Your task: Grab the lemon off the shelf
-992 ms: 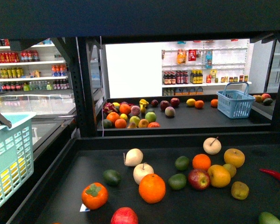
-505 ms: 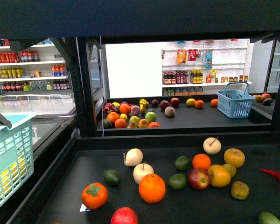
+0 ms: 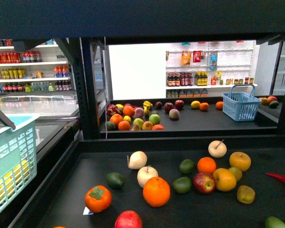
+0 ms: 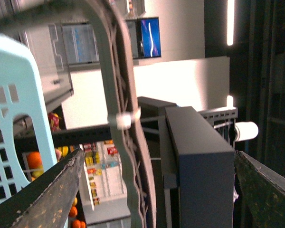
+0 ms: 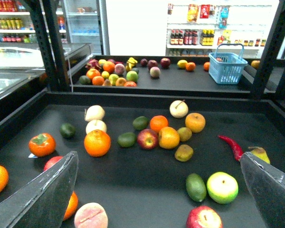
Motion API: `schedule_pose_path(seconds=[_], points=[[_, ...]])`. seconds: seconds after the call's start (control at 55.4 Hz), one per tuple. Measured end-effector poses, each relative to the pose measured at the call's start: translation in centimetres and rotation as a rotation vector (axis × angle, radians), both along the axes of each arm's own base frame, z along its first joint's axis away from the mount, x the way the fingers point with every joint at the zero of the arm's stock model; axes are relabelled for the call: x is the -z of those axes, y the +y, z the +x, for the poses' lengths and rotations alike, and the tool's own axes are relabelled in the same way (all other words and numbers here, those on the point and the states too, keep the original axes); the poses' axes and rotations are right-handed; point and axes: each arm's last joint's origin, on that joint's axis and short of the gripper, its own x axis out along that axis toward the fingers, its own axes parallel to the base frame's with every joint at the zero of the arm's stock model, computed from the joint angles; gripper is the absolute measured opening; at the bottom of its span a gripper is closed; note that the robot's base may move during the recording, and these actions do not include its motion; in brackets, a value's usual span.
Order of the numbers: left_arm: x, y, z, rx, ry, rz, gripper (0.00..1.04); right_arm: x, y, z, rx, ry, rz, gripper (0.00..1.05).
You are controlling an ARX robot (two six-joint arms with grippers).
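You had the lemon [image 3: 246, 194] on the right side of the near tray of the shelf [image 3: 85, 156]. It lay flat on the dark tray, a little way in front of the bunch of fruit. The yellow-orange fruit [image 3: 225, 179] and the red apple [image 3: 204, 183] sat just behind it. The red pepper [image 3: 281, 180] was off to its right, apart from it. Nothing touched the lemon.

Your right gripper [image 5: 157, 156] hung over the near tray. Its jaws were spread wide and had nothing in them. Its two fingers [image 5: 42, 199] showed at the sides of the right wrist view. The lemon [image 5: 184, 152] lay out ahead of them, not reached yet.

Your left gripper [image 4: 159, 153] was off to the left, by the pale green basket [image 3: 9, 161]. Its jaws were spread wide too. The basket's handle [image 4: 126, 142] ran between the two fingers [image 4: 52, 190]. You could not tell if it touched them.

Farther back there was another tray of fruit with a blue basket [image 3: 241, 105] on it.
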Motion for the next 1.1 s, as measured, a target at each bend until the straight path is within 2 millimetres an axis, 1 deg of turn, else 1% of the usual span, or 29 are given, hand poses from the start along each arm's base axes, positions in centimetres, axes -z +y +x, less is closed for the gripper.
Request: schedule_pose_path(seconds=[0.198,0.271,0.379,0.469,0.559,0.577,0.613,0.668,0.686,0.704,0.722,0.74,0.776,0.83,0.884,0.956,0.974,1.064,1.101], points=[[-0.5,-0.9,-0.4,0.021,0.107,0.047,0.97,0.0,0.0,0.0,0.001,0.000,0.000,1.02],[-1.1,-1.6,-0.6,0.021,0.169,0.078,0.97,0.0,0.0,0.0,0.002,0.000,0.000,1.02],[-2.2,-2.0,-1.5,-0.049,0.305,0.145,0.97,0.0,0.0,0.0,0.002,0.000,0.000,1.02],[-3.2,-2.7,-3.0,-0.111,0.426,0.243,0.97,0.0,0.0,0.0,0.002,0.000,0.000,1.02],[-4.5,-4.4,-5.1,-0.144,0.495,0.396,0.97,0.0,0.0,0.0,0.001,0.000,0.000,1.02],[-4.8,-4.9,-5.6,-0.140,0.502,0.423,0.97,0.0,0.0,0.0,0.002,0.000,0.000,1.02],[-5.9,-6.8,-7.3,-0.134,0.517,0.544,0.97,0.0,0.0,0.0,0.002,0.000,0.000,1.02],[-7.0,-9.0,-9.7,-0.116,0.513,0.714,0.96,0.0,0.0,0.0,0.002,0.000,0.000,1.02],[-7.3,-9.9,-10.9,-0.069,0.472,0.811,0.91,0.0,0.0,0.0,0.002,0.000,0.000,1.02],[-7.4,-10.7,-11.6,-0.039,0.450,0.885,0.88,0.0,0.0,0.0,0.002,0.000,0.000,1.02],[-7.4,-11.1,-12.0,-0.032,0.443,0.937,0.86,0.0,0.0,0.0,0.002,0.000,0.000,1.02],[-7.3,-11.9,-12.9,-0.024,0.435,1.003,0.83,0.0,0.0,0.0,0.002,0.000,0.000,1.02],[-6.3,-14.4,-15.5,-0.019,0.436,1.166,0.72,0.0,0.0,0.0,0.002,0.000,0.000,1.02],[-4.6,-16.8,-18.1,-0.015,0.462,1.262,0.61,0.0,0.0,0.0,0.000,0.000,0.000,1.02],[-3.1,-18.5,-20.0,-0.011,0.437,1.329,0.51,0.0,0.0,0.0,0.002,0.000,0.000,1.02],[-2.7,-19.2,-21.3,-0.049,0.388,1.375,0.36,0.0,0.0,0.0,0.002,0.000,0.000,1.02],[-2.6,-19.2,-21.4,-0.052,0.386,1.377,0.34,0.0,0.0,0.0,0.002,0.000,0.000,1.02],[-1.6,-19.6,-21.9,-0.073,0.393,1.394,0.17,0.0,0.0,0.0,0.001,0.000,0.000,1.02],[-1.2,-19.9,-21.9,-0.083,0.408,1.392,0.11,0.0,0.0,0.0,0.001,0.000,0.000,1.02]])
